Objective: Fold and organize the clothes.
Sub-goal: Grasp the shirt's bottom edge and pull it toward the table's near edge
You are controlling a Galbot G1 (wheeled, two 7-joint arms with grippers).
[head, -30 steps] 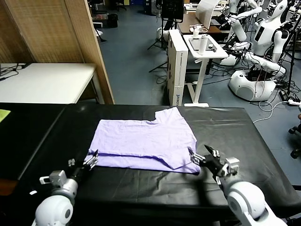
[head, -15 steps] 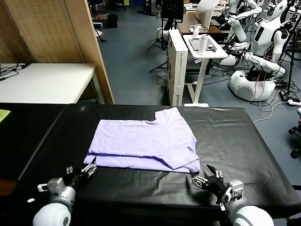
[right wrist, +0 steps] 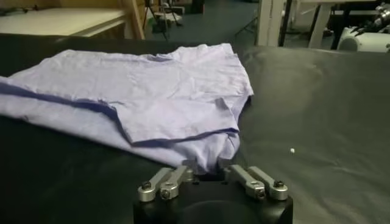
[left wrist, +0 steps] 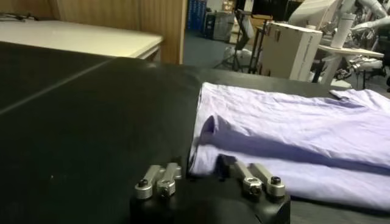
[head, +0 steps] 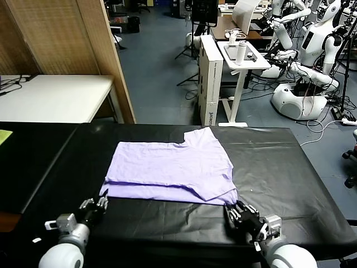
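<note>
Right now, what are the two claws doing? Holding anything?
Left gripper: open, empty, at the T-shirt's near corner.
Right gripper: open, empty, at the shirt's other near corner.

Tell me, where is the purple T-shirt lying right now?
In the head view, the T-shirt lies folded flat on the middle of the black table cover, its near edge just ahead of the left gripper and right gripper.
</note>
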